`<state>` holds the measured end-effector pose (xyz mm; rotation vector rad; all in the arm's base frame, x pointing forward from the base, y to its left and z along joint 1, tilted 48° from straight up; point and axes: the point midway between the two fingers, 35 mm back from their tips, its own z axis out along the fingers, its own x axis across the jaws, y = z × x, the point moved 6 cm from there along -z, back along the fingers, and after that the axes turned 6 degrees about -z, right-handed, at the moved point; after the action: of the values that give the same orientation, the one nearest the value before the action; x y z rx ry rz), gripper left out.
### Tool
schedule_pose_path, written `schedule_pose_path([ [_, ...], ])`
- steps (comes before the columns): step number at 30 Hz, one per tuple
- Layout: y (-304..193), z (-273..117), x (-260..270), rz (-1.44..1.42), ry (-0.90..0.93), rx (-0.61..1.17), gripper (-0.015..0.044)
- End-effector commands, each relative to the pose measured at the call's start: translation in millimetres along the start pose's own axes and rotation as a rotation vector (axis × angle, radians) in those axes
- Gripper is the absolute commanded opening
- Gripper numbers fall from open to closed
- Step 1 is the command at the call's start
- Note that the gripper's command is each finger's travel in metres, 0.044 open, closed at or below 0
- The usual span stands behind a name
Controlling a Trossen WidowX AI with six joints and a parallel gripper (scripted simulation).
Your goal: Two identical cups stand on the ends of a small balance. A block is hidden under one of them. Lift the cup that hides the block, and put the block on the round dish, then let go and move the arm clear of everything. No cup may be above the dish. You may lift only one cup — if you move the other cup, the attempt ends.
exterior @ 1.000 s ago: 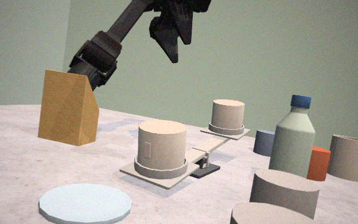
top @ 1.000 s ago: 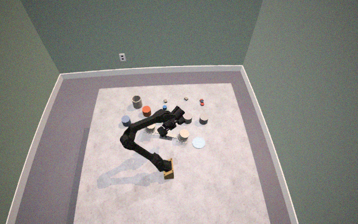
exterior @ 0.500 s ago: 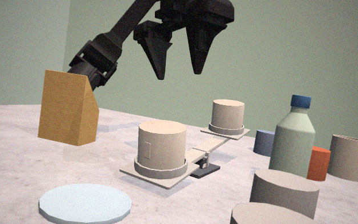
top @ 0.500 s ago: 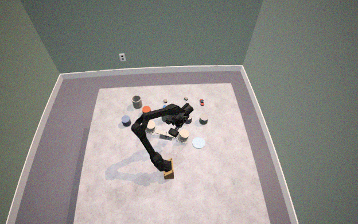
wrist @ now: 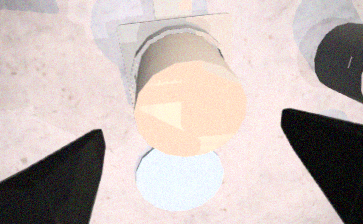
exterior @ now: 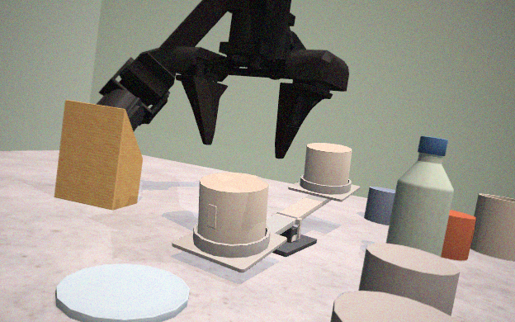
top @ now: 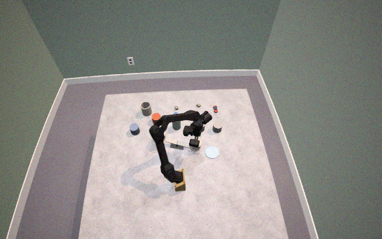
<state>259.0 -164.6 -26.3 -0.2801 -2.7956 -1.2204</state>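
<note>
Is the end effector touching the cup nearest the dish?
Apart. The exterior view shows the open end effector hanging above the cup, wall visible between them.

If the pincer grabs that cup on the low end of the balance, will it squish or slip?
The cup looks stiff, so probably no squishing. Its smooth, straight sides might slip. The open pincer hangs wider than it, so it should fit.
</note>
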Motion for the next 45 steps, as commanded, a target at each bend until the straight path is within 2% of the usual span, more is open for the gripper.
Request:
schedule_pose_path([
  [1,-1.7,0.7,-2.8,-0.027,0.007,0.007,0.044],
  [45,-1.8,70.3,-2.6,-0.027,0.007,0.004,0.044],
])
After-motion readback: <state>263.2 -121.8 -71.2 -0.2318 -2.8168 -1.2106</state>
